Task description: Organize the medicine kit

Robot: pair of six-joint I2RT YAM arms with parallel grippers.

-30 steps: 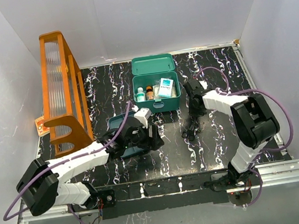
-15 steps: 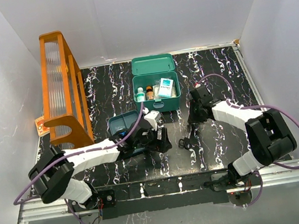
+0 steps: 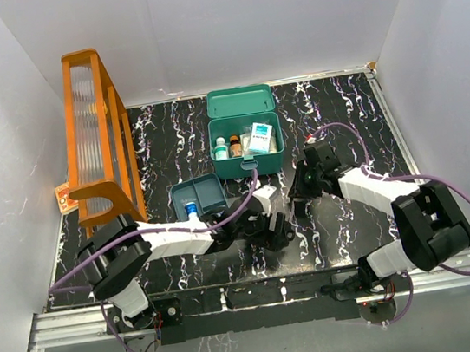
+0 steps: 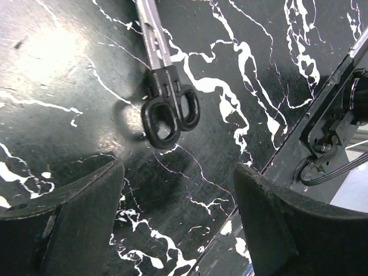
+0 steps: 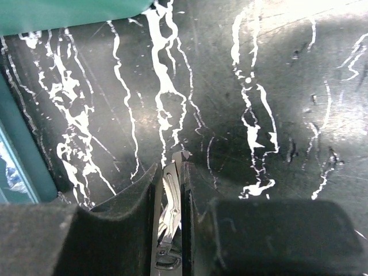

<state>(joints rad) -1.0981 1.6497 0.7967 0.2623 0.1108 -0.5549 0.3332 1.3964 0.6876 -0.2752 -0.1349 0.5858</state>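
Note:
The medicine kit (image 3: 249,163), a teal box, stands open at the back centre with small bottles and a white-and-teal carton inside. My right gripper (image 3: 300,187) (image 5: 171,169) is shut on a pair of scissors (image 5: 171,201), pinching the metal blades. In the left wrist view the scissors (image 4: 169,112) show their black handle loops just above the black marble tabletop. My left gripper (image 3: 282,224) (image 4: 178,190) is open right by those handles, with nothing between its fingers.
A flat darker teal divided tray (image 3: 212,198) with a blue-capped vial (image 3: 191,208) lies left of the grippers. A tall orange rack (image 3: 95,143) stands at the far left. The metal table rail (image 4: 322,115) runs close to the left gripper.
My left arm has swung right, from over the divided tray to beside the scissors' handles, uncovering the tray and vial. The right gripper has shifted slightly forward, still holding the scissors.

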